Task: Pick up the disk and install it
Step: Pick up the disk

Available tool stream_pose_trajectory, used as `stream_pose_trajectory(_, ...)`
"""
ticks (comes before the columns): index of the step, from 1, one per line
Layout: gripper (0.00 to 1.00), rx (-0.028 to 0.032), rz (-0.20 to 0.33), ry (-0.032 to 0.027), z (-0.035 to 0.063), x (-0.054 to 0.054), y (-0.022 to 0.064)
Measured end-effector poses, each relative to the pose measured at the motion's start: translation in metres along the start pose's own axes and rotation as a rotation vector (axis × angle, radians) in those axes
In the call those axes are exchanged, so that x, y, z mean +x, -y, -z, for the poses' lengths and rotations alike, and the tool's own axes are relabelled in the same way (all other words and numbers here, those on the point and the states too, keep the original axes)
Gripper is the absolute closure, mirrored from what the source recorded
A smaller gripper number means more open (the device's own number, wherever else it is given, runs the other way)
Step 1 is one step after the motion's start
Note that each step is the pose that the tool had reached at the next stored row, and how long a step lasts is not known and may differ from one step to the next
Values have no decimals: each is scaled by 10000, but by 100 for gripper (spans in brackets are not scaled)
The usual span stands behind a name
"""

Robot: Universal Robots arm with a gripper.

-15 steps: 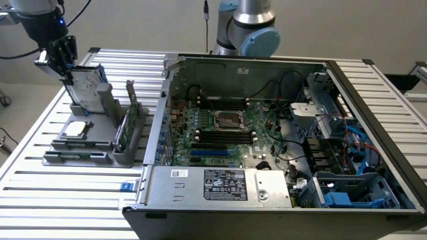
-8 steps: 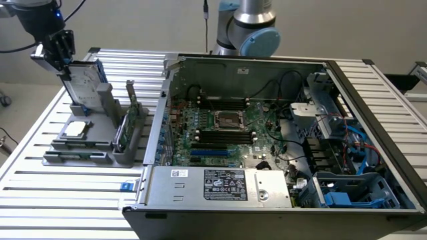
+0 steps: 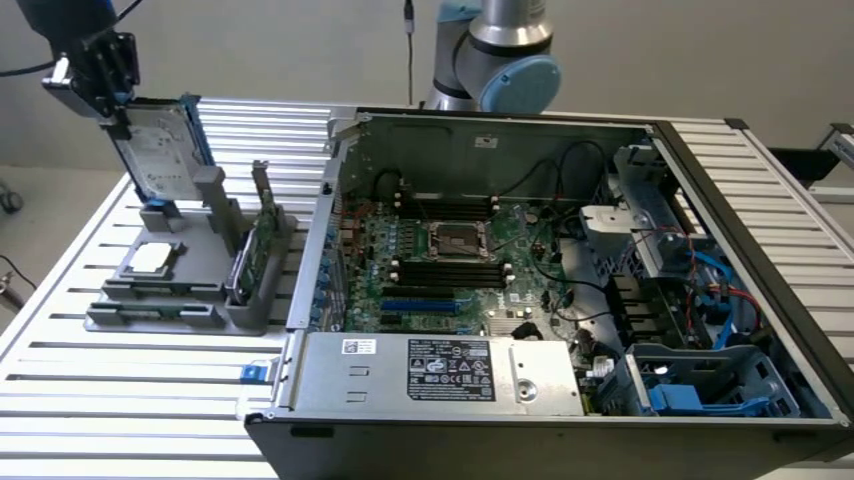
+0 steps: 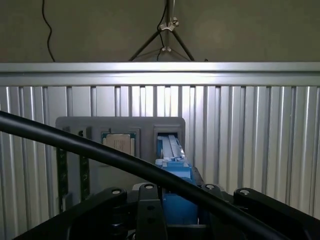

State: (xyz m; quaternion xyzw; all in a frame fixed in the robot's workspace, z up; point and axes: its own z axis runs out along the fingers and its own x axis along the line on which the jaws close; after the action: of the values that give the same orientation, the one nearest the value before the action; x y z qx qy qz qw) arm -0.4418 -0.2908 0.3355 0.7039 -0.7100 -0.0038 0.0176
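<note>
Upper left of the frame, the tool is pinching the disk by its top edge so it hangs near-upright over its slot in the grey holder on the desk, left of the open PC case.

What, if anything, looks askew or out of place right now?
Only the silver-grey metal disk in its blue plastic carrier: it leans tilted rather than upright, gripped at its upper end by the hand, lower end at the grey plastic holder. The open dark computer case shows nothing spilled or damaged.
</note>
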Motion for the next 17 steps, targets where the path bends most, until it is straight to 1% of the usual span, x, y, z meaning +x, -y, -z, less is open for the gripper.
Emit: stream_pose_trajectory(17,67,0,-1,-1,774,15,-23)
